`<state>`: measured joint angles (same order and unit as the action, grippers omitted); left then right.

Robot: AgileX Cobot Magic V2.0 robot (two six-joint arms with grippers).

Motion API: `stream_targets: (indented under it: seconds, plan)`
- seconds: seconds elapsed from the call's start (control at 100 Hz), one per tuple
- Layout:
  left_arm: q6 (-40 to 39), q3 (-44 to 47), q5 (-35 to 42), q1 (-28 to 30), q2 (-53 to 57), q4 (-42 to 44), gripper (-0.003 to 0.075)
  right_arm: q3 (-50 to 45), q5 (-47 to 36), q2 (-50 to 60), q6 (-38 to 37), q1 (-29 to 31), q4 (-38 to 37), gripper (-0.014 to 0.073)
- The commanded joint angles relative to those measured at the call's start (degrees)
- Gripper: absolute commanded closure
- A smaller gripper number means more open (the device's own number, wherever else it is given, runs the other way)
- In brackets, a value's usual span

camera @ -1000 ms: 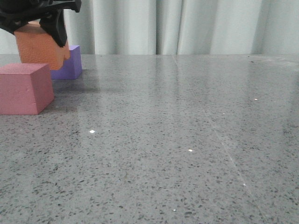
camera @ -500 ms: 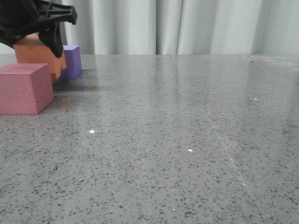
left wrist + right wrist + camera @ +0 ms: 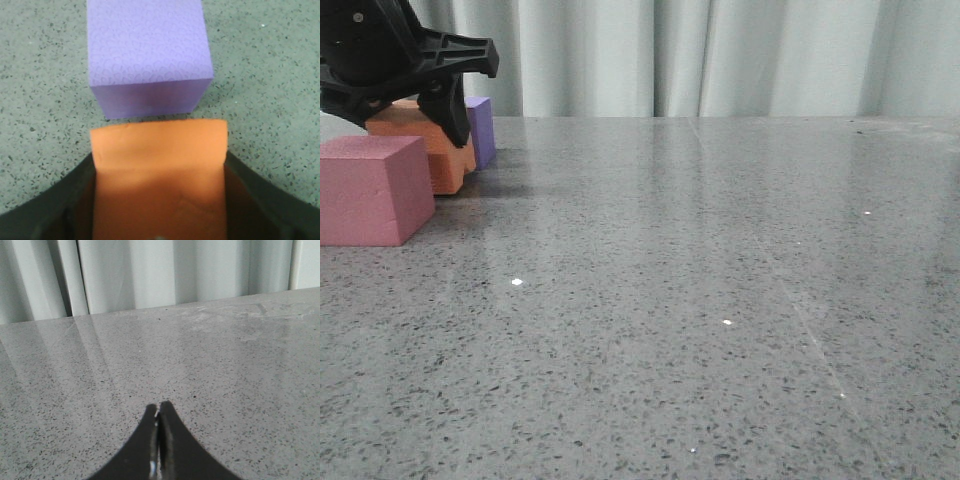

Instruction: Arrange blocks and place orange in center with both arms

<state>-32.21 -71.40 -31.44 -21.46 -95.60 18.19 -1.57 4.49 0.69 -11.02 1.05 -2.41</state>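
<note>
Grey speckled table (image 3: 700, 300) is seen under everything. Pink-red cube (image 3: 372, 190) is set nearest the camera at far left. Orange cube (image 3: 430, 150) is clamped by the left gripper (image 3: 405, 95), seated between the pink-red cube and the purple cube (image 3: 147, 55), just beside both. Right gripper (image 3: 159, 440) is seen clenched, with nothing between its fingers.

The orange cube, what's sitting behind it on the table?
Behind the orange cube, which the left gripper holds, stands the purple cube. From the front only its right strip shows; the rest is covered, and the strip's bottom edge can be seen on the table.
</note>
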Motion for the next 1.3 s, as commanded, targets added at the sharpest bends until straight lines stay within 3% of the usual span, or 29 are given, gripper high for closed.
stream_targets:
  seconds: [0.0, 0.13, 0.28, 0.37, 0.62, 0.9, 1.29]
  plan:
    - [0.51, -1.51, 2.80, 0.04, 2.44, -0.12, 0.0517, 0.76, -5.13, 1.07, 0.60, -0.26, -0.09, 0.0661]
    - [0.82, -1.51, 2.65, 0.04, 2.44, -0.12, 0.0440, 0.76, -5.13, 1.07, 0.60, -0.26, -0.09, 0.0661]
    - [0.92, -1.51, 3.18, 0.04, 2.44, -0.12, 0.0145, 0.76, -5.13, 1.07, 0.60, -0.26, -0.09, 0.0661]
    - [0.92, -1.51, 3.47, 0.04, 2.44, 0.06, 0.0060, 0.76, -5.13, 1.07, 0.60, -0.26, -0.09, 0.0661]
    - [0.92, -1.51, 3.09, 0.04, 5.50, 0.41, 0.0059, 0.76, -5.13, 1.07, 0.60, -0.26, -0.09, 0.0661]
    - [0.92, 0.83, 2.99, 0.04, 18.98, 3.87, 0.0059, 0.76, -5.13, 1.07, 0.60, -0.26, -0.09, 0.0661]
    - [0.92, 22.07, 8.10, 0.04, 45.21, 8.33, 0.0059, 0.76, -5.13, 1.07, 0.60, -0.26, -0.09, 0.0661]
